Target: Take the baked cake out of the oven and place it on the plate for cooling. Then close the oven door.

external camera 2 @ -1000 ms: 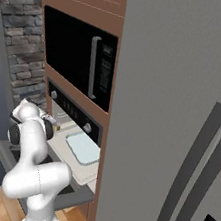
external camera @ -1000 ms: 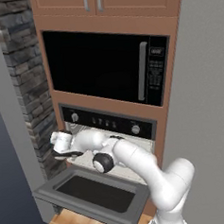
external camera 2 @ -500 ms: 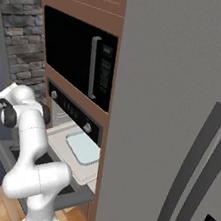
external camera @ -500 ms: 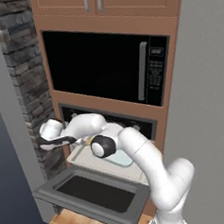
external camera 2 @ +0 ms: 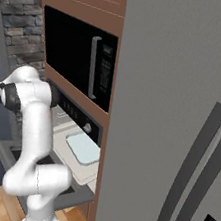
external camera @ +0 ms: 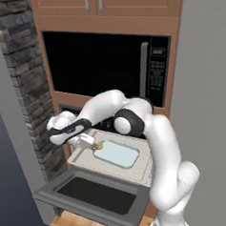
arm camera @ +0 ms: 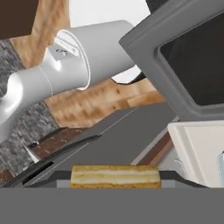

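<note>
With the baked cake pinched in the hand over the pulled-out rack's left edge, a loosened pinch risks dropping it onto the open oven door.

The baked cake is showing as a small golden-brown block with pale cream layers running across its side, sitting level between the two dark finger tips at the bottom of the hand view. In the left base view the cake is appearing as a tiny golden speck above the near left part of the pulled-out rack. The oven is standing open, its pale rack slid forward. The oven door is lying dropped down flat, a wide grey frame around a dark glass window; the hand view is showing the door tilted across its upper right
</note>
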